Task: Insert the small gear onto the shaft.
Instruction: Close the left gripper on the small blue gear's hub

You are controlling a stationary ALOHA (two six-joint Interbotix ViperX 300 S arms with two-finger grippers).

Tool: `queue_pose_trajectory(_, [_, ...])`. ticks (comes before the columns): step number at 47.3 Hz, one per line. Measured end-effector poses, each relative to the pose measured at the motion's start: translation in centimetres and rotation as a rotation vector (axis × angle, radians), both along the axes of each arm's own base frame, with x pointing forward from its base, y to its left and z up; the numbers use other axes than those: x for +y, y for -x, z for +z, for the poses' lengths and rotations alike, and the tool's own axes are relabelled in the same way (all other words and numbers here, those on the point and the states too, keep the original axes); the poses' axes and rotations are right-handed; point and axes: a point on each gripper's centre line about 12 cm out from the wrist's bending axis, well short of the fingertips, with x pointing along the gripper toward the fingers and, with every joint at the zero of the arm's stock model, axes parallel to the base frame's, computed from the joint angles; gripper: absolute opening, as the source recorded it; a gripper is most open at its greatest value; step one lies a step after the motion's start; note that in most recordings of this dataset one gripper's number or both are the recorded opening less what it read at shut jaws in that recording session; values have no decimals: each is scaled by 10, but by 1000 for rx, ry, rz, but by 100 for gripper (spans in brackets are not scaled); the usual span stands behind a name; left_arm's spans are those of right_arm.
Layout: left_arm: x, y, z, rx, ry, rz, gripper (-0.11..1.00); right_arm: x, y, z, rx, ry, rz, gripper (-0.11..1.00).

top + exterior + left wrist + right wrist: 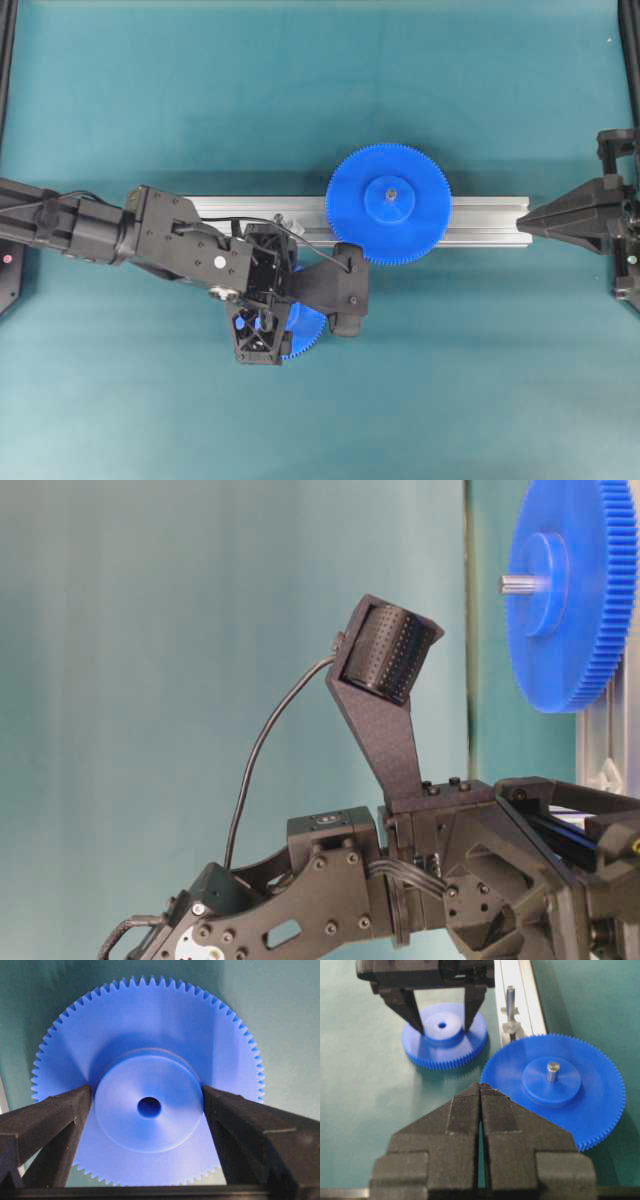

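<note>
The small gear (150, 1055) lies flat on the green table, hub up with its dark centre hole showing. It also shows in the right wrist view (437, 1052) and in the overhead view (305, 335), half hidden under the arm. My left gripper (147, 1097) points down over it, with its fingers (405, 1007) pressed on both sides of the hub. The shaft (510, 1000) stands upright on its shiny bracket on the rail, just beside the small gear. My right gripper (480, 1086) is shut and empty at the rail's right end (522, 222).
The larger blue gear (388, 203) with a grey pin tip sits on the long aluminium rail (480, 218), right of the shaft. It also shows in the table-level view (570, 590). The left arm's body and cable (200, 245) cover the rail's left part.
</note>
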Motion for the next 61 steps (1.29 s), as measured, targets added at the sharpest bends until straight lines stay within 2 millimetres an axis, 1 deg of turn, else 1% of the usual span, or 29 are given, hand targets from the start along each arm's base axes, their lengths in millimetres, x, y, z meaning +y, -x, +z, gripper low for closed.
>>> queue_pose_trajectory(3, [-1,0,0,-1,2,4,83,0,0,0,0,0,0,0])
queue_pose_trajectory(7, [-2,0,1,-3,3,4,70,0,0,0,0,0,0,0])
queue_pose_trajectory(8, [-3,0,1,-3,2,1,69,0,0,0,-2,0,0,0])
queue_pose_trajectory(45, [-2,-4,5,-9,0,-9,69,0,0,-1,2,0,0,0])
queue_pose_trajectory(52, [-2,-6,8,-8,-5,-28,69,0,0,-1,3,0,0,0])
queue_pose_trajectory(61, [-1,-8,18,17,-15,-46,69,0,0,-1,3,0,0,0])
